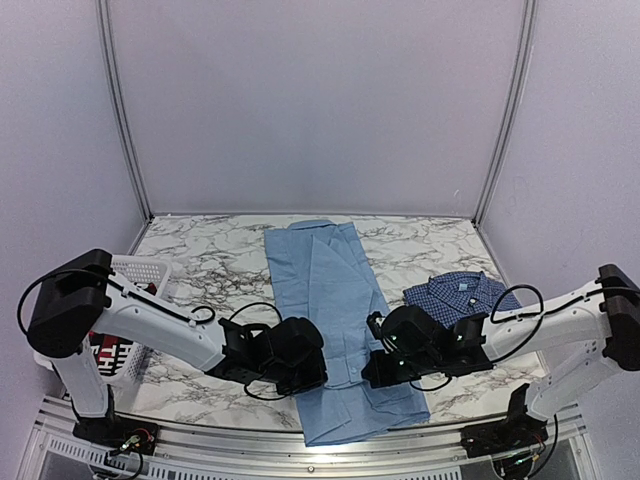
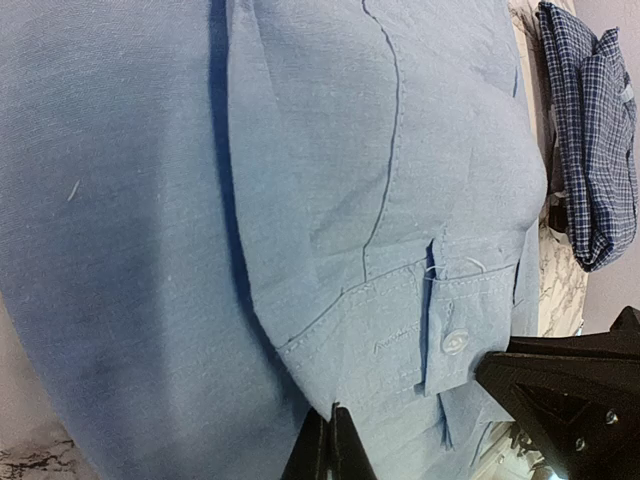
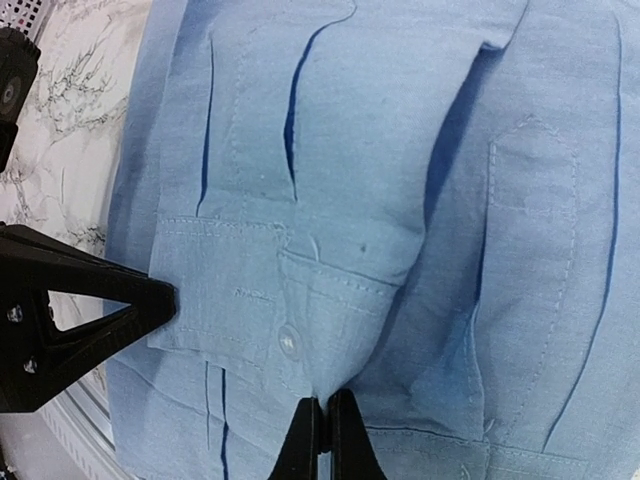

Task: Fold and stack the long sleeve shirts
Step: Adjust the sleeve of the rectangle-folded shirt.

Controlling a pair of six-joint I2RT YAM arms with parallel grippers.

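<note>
The step in hand is the fold of the light blue shirt. It lies flat and lengthwise down the middle of the table, collar at the far end, both sleeves already turned in over the body so that it makes a long narrow strip. The left hand and the right hand are down on its near part, one at each side. Each has its fingers closed tight. The cloth puckers toward the tips in both wrist views, so each seems to have a pinch of the shirt, though the pinch itself is hidden under the fingers. A buttoned cuff lies just beside the left hand's tips.

The next move probably calls for both hands to pull the sleeve's cuff end toward the near edge of the table, to straighten it along the body. They should keep level so the sleeve lies straight.

The checked shirt is already folded and lies on the table to the right, apart from the blue one; stacking is not yet done.

A white basket stands at the left edge of the table. In it is a red-and-black garment with white letters.
</note>
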